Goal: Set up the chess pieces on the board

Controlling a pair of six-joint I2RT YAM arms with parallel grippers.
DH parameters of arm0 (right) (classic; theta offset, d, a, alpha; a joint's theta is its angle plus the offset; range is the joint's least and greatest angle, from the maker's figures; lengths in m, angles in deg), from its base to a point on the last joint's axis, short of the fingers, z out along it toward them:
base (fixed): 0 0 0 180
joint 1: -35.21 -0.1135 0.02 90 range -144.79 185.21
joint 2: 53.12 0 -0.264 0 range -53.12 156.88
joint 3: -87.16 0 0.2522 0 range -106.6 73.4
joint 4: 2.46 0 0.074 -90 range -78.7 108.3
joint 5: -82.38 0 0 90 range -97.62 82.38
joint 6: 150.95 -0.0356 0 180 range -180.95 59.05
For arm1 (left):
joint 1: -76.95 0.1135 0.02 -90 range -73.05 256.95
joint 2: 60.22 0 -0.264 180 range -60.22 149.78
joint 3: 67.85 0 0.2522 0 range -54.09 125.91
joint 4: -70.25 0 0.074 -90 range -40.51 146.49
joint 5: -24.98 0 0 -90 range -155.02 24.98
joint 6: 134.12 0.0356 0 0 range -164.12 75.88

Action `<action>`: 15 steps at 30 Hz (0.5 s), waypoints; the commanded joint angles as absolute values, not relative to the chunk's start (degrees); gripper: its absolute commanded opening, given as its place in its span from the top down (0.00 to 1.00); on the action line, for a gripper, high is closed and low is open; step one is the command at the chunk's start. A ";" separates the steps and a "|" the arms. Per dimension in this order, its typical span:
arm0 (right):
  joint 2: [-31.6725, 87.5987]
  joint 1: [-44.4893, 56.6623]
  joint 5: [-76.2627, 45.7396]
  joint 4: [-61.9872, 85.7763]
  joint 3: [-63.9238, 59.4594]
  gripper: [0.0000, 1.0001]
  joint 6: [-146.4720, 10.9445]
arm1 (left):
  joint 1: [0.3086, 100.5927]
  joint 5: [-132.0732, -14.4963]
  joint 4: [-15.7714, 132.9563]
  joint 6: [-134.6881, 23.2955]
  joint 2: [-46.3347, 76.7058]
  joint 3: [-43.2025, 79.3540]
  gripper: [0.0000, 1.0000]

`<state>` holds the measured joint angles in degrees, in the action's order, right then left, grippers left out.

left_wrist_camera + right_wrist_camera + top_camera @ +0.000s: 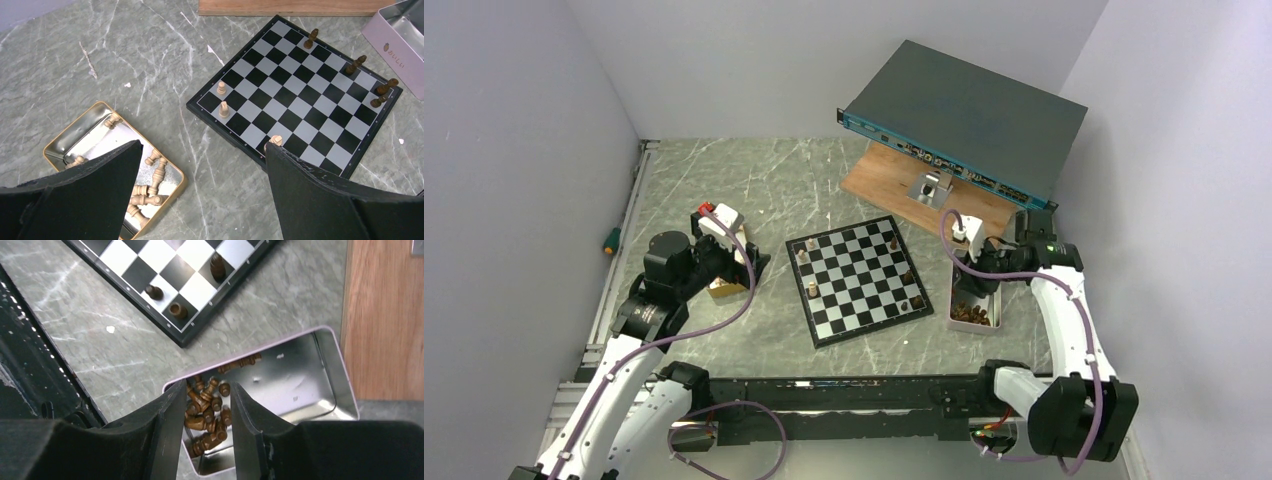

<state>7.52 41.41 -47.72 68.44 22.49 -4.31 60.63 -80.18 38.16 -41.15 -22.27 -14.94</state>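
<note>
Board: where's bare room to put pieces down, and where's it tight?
Free: middle of the board, all squares between the light pieces on one edge and the dark pieces on the opposite edge. Also bare tabletop between gold tin and board. Crowded: the piles inside the gold tin and the pink tin.

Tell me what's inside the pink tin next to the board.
In the pink tin, dark brown chess pieces lie heaped at the near end; the far end is bare metal. Fingers of the right gripper cover part of the heap, preventing a count.
</note>
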 commanded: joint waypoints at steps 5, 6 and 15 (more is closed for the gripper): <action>8.17 44.90 -43.33 66.67 27.27 0.61 -2.76 | 60.87 -81.28 39.69 -41.04 -23.03 -14.10 0.01; 8.39 45.08 -42.87 66.13 27.48 0.61 -2.95 | 60.87 -81.28 39.70 -41.05 -23.04 -14.10 0.01; 11.26 45.85 -40.30 62.81 30.10 0.61 -3.03 | 60.87 -81.26 39.69 -40.98 -23.07 -14.10 0.01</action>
